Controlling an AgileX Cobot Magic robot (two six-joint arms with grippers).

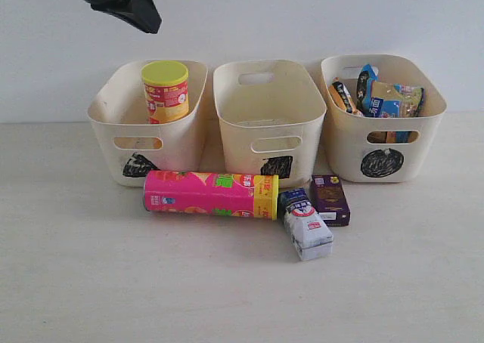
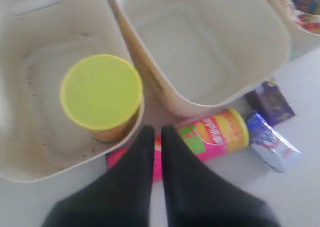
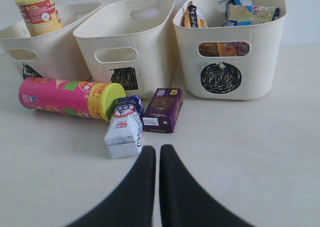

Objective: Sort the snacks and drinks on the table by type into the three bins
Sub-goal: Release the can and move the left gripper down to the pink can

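Note:
The yellow-lidded chip tube (image 1: 165, 91) stands upright in the left bin (image 1: 148, 124). The middle bin (image 1: 268, 120) holds nothing. Crinkly bags (image 1: 382, 97) fill the right bin (image 1: 383, 116). On the table in front, the pink tube (image 1: 211, 194) lies on its side. Beside its lid lie the white-and-blue carton (image 1: 306, 226) and the purple carton (image 1: 330, 199). My left gripper (image 2: 156, 129) hangs high above the left bin, shut and holding nothing; it shows at the top of the exterior view (image 1: 144, 14). My right gripper (image 3: 157, 149) is shut, holding nothing, well short of the white carton (image 3: 125, 128).
A plain white wall rises behind the bins. The pale table (image 1: 91, 282) stretches out in front of the lying tube and cartons.

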